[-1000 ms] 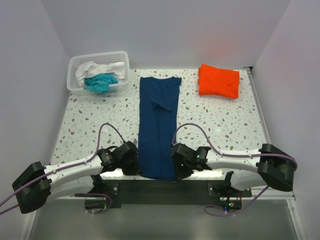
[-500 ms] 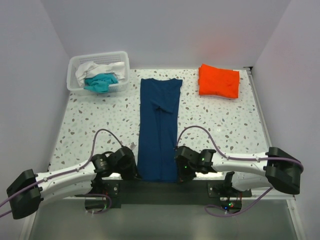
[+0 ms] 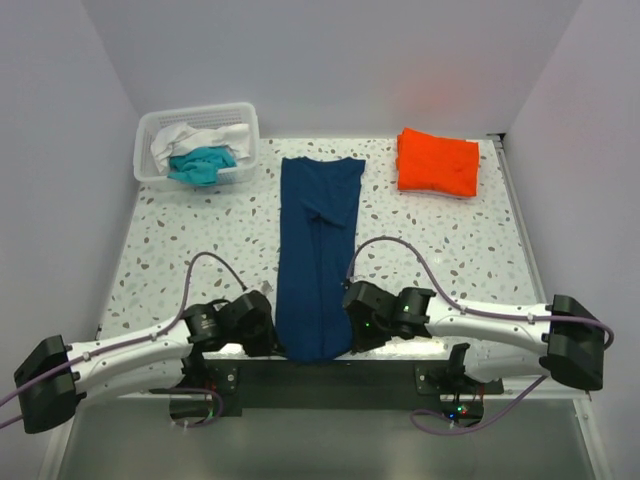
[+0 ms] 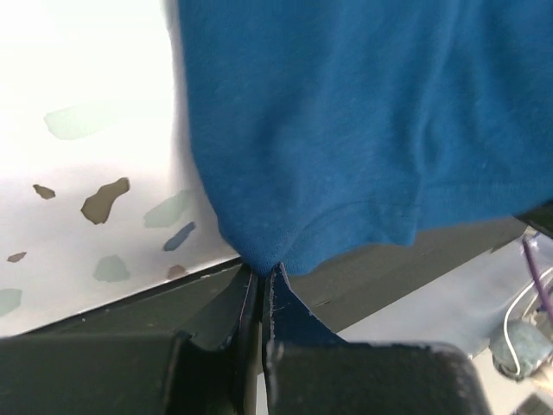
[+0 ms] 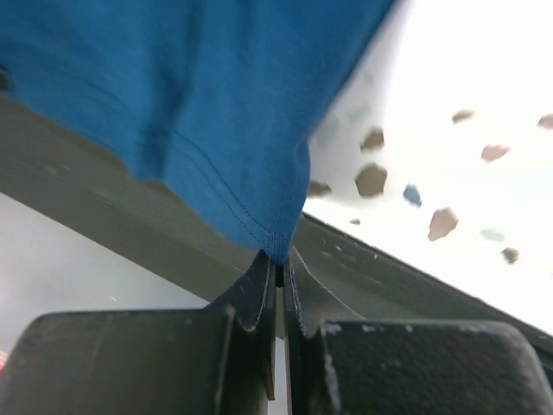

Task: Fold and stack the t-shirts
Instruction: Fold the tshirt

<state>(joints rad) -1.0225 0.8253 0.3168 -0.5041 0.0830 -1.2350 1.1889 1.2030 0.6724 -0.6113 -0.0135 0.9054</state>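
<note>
A: left fingers (image 4: 244, 301) pinched tight on the near-left hem corner of the navy t-shirt (image 4: 363, 130); cloth caught right at the tips; right fingers (image 5: 259, 292) same story, clamped on the near-right hem corner; stitched hem line shows in the right wrist view

B: where does the shirt lie?

A: middle of the speckled surface (image 3: 190, 245); folded lengthwise into a long narrow strip; runs from near the far edge down to the near edge; sleeves folded in over the far half, edges meeting in a V-shaped crease; near hem hangs just past the surface's near edge, over the dark rail (image 3: 330, 372), per both wrist views

B: other shirts?

A: orange t-shirt (image 3: 437, 161) folded, far-right corner of the surface, well apart from the navy one; white basket (image 3: 147, 172) at the far-left corner, holding the teal t-shirt (image 3: 203, 163) and the white t-shirt (image 3: 185, 135), both crumpled; teal on the side nearer the arms, white behind it

B: any stack?

A: not yet; orange lies on its own, navy lies on its own as a strip

B: arms?

A: left arm (image 3: 130, 345) reaches in low from the left, right arm (image 3: 480, 320) low from the right; wrists flank the strip's near end, one at each corner
</note>
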